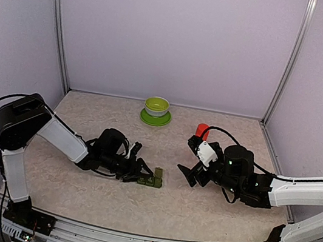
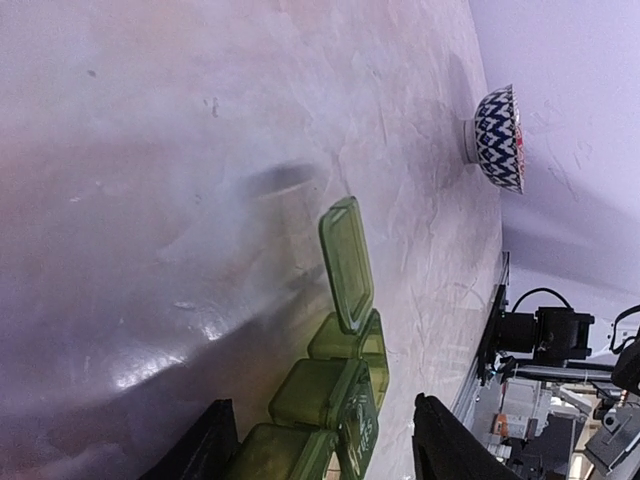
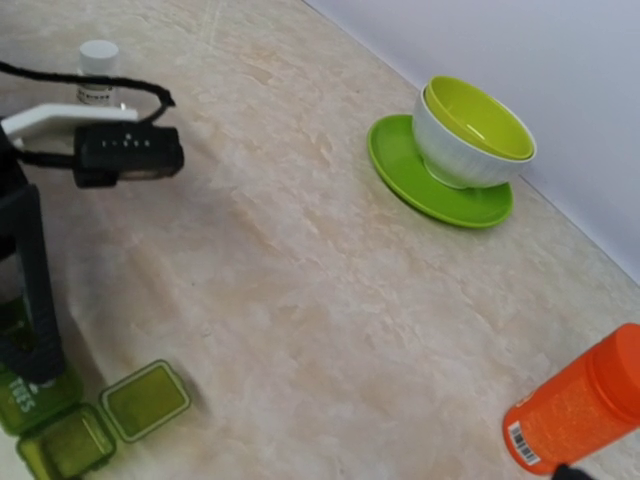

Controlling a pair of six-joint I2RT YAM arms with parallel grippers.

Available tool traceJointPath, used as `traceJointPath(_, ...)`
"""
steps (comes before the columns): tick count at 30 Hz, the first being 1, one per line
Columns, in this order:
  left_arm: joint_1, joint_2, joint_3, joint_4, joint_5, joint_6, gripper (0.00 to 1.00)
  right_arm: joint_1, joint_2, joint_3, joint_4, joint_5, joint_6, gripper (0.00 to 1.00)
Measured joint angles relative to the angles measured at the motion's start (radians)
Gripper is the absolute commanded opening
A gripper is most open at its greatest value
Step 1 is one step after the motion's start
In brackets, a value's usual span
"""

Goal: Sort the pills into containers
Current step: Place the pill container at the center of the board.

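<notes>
Left of centre on the worktop (image 1: 106,201): the containers (image 1: 150,181), a dark green strip of three joined square compartments, lying flat. End compartment toward the right arm open, its lid (image 1: 159,172) flipped back; the other two shut. In the right wrist view, lid (image 3: 145,400) flat on the worktop beside the open cell, pale lettering on the shut cell next along. Inside of the open cell too dim to read.

Left claw (image 1: 142,174): low at the strip's left end, spread. Straddles the containers (image 2: 320,395) in the left wrist view, dark fingers (image 2: 205,450) on either side. One finger clearly apart from the green plastic, the other just beside it; touching or not, cannot tell. Pinches nothing. Lid (image 2: 347,262) seen edge-on just past the fingertips.

Right claw (image 1: 192,159): right of centre, above the worktop, well apart from the strip. Stands spread wide, nothing between the fingers. Faces the containers (image 3: 60,440), low in the left corner of the right wrist view.

Just behind the right claw: a red bottle (image 1: 202,129). Shows a barcode label near its lower end in the right wrist view.

At the back, near the wall: a lime bowl (image 1: 157,104) on a saucer (image 1: 155,119) of the same green.

In the left wrist view, well beyond the strip: a patterned bowl (image 2: 500,138), blue-and-white zigzag, on the worktop.

In the right wrist view, past the left arm: a small white-capped vial (image 3: 98,60), upright.
</notes>
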Motion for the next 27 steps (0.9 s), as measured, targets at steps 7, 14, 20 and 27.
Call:
traceJointPath(7,0.045,-0.058,0.004,-0.089,-0.048,0.048,0.63,-0.001,0.0,0.0,-0.001,0.016,0.001,1.0)
traceJointPath(14,0.064,-0.089,0.024,-0.122,-0.069,0.079,0.65,-0.006,0.004,0.0,-0.002,0.041,0.01,1.0)
traceJointPath(20,0.062,-0.114,0.024,-0.146,-0.074,0.092,0.7,-0.007,0.005,0.0,-0.009,0.055,0.022,1.0)
traceJointPath(27,0.065,-0.179,0.034,-0.206,-0.131,0.129,0.71,-0.008,0.005,0.003,-0.017,0.064,0.031,1.0)
